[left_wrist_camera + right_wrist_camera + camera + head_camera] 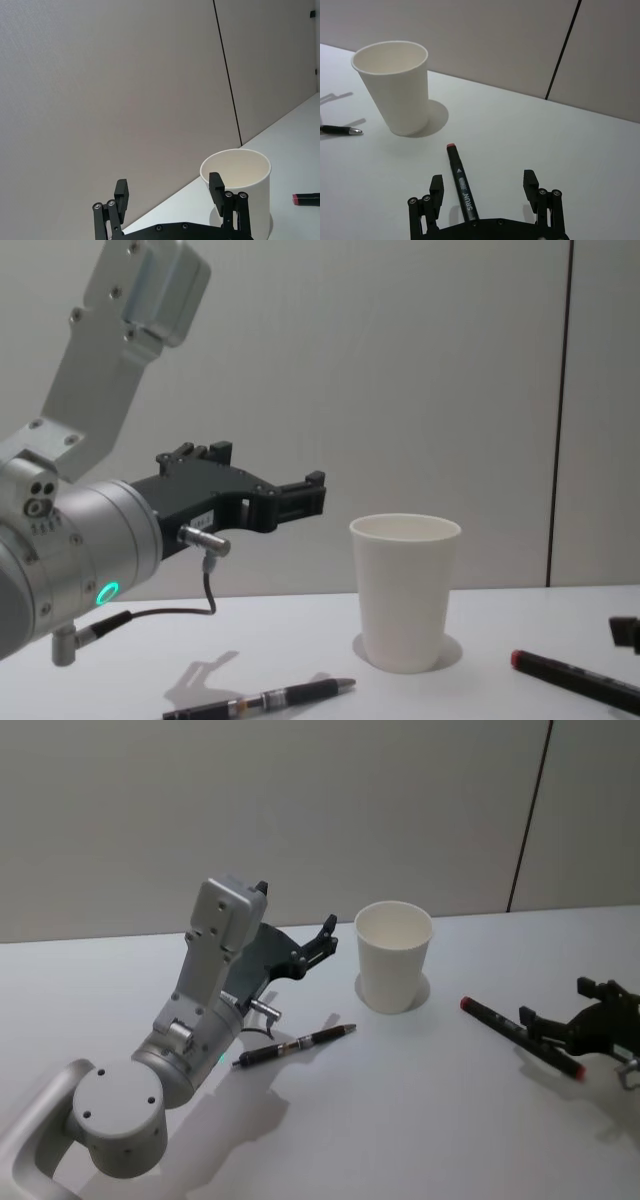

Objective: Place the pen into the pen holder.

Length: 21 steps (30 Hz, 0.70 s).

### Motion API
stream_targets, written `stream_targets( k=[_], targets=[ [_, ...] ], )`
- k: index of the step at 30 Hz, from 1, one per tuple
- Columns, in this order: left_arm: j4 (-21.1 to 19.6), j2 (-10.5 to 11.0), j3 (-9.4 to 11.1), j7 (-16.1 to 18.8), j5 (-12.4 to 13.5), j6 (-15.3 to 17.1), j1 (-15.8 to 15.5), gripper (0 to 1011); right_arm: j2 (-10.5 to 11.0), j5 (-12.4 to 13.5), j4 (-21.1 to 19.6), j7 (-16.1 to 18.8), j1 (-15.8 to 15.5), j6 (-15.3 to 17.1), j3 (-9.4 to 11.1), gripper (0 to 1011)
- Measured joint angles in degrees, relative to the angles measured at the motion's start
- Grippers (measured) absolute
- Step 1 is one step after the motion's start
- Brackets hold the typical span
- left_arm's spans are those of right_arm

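The pen holder, a white paper cup (393, 960) (405, 590), stands upright on the white table. A black ballpoint pen (295, 1045) (260, 702) lies flat to its left, tip toward the cup. My left gripper (295, 910) (169, 190) hangs open and empty above the table, over the pen and pointing at the wall left of the cup (245, 185). To the cup's right lies a black marker (505, 1025) (461, 185) with a red end. My right gripper (555, 1002) (483, 181) is open low over the marker's rear, which runs between its fingers, nearer one of them.
A grey wall with a dark vertical seam (530, 815) runs behind the table. The left arm's grey links (190, 1020) reach over the table's near left. Bare tabletop (430, 1120) lies in front of the cup.
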Motion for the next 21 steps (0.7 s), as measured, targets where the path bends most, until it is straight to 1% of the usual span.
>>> stream_targets(
  k=[4,11,21],
  targets=[
    [0.00,0.00,0.00,0.00,0.00,0.00,0.00,1001,-0.20,-0.66,0.36,0.49,0.51,1.39,-0.36,1002],
    [0.00,0.00,0.00,0.00,0.00,0.00,0.00,1001,-0.78,-2.75,1.33,1.20,1.67,3.74,-1.27,1001],
    [0.00,0.00,0.00,0.00,0.00,0.00,0.00,1001,-1.75,-5.77,3.12,1.80,3.53,5.20,-2.49,1001]
  ],
)
